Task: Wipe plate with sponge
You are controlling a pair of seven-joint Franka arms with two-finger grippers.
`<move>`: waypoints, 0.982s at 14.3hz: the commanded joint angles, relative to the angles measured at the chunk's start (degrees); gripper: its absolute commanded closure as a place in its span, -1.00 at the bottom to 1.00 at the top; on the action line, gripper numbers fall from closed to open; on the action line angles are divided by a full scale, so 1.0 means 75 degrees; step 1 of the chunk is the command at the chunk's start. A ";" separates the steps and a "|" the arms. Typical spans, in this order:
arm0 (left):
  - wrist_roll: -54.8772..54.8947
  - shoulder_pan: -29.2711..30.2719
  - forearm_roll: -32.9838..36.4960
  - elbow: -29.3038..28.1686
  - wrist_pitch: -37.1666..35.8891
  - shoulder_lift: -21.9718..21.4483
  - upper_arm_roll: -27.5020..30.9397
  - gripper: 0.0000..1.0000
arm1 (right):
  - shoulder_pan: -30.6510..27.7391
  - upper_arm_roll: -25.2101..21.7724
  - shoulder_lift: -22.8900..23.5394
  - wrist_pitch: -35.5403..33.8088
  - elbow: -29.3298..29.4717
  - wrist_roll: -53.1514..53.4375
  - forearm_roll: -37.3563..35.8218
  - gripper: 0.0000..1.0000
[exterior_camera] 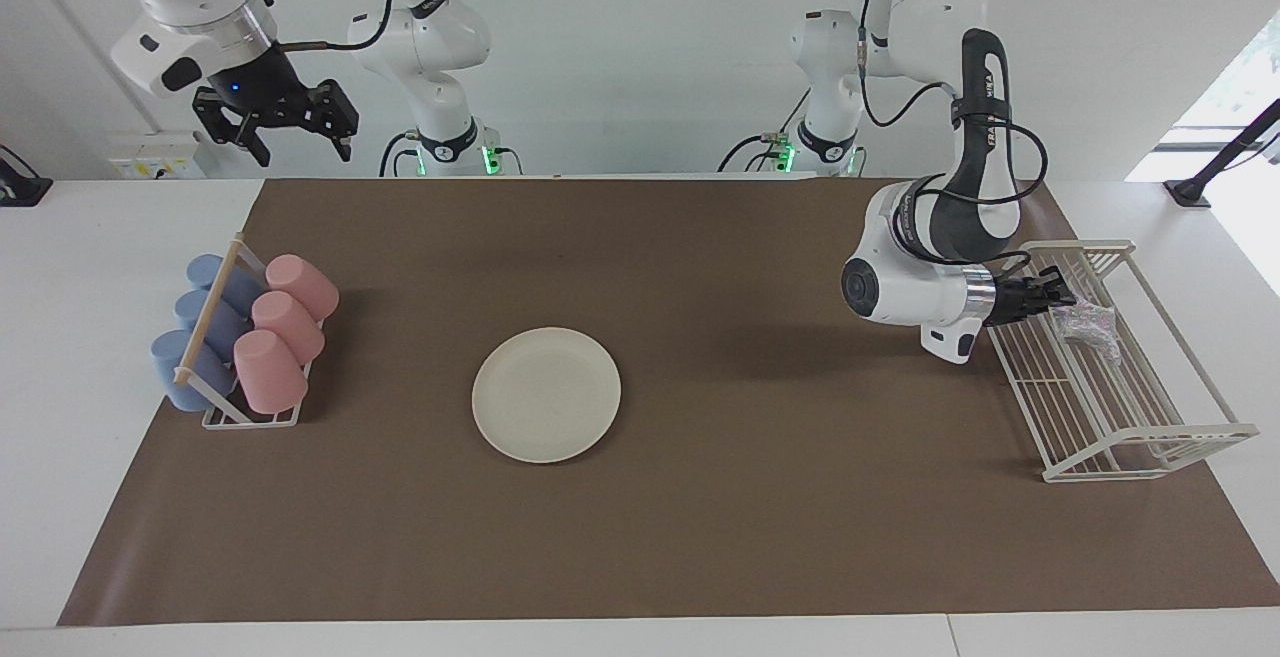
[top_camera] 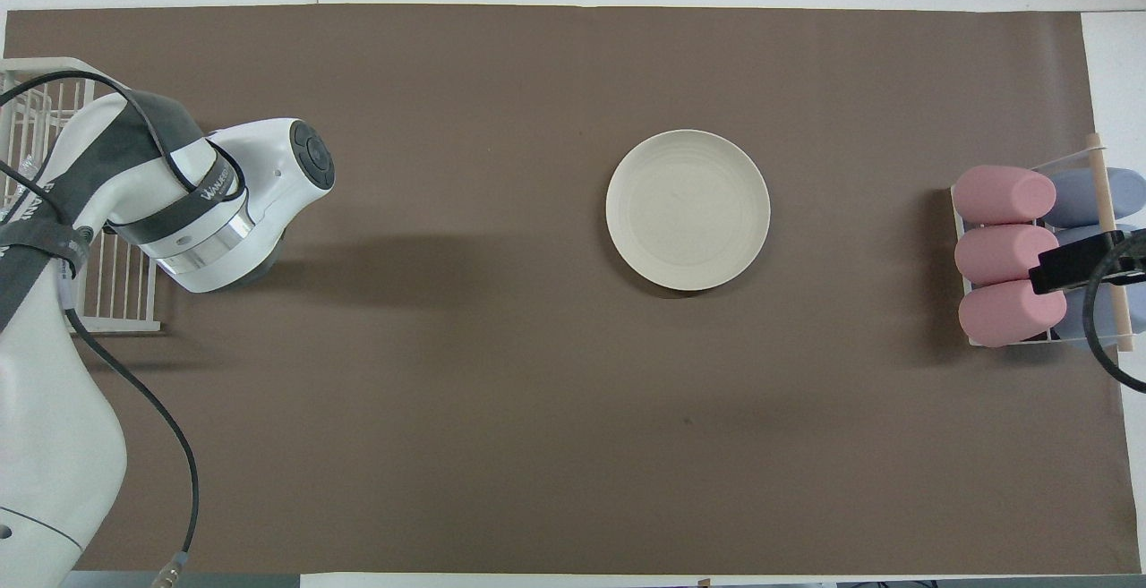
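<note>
in the wire rack (exterior_camera: 1130,407), left gripper (exterior_camera: 1062,297) at the sponge (exterior_camera: 1090,322), grip unclear. plate (exterior_camera: 546,394) well apart. right gripper (exterior_camera: 300,132) waits spread, raised.

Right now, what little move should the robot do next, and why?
Probably the left hand should draw back out of the white wire rack. The sponge lies in that rack right at the hand's tip, and I cannot tell whether it is gripped or let go. The plate sits bare mid-mat. The right hand waits, open, up above the cup rack's end.
</note>
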 commanded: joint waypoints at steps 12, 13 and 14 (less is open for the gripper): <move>0.0799 0.0425 -0.3211 0.1171 0.0308 -0.1105 0.0010 -1.00 | -0.0076 0.0061 -0.0201 0.0111 -0.0240 -0.0151 -0.0076 -1.00; 0.0799 0.0425 -0.3575 0.1335 0.0273 -0.1152 0.0044 -1.00 | -0.0076 0.0061 -0.0201 0.0111 -0.0240 -0.0163 -0.0076 -1.00; 0.0811 0.0425 -0.3996 0.1523 0.0249 -0.1234 0.0068 -1.00 | -0.0087 0.0061 -0.0201 0.0111 -0.0240 -0.0151 -0.0076 -1.00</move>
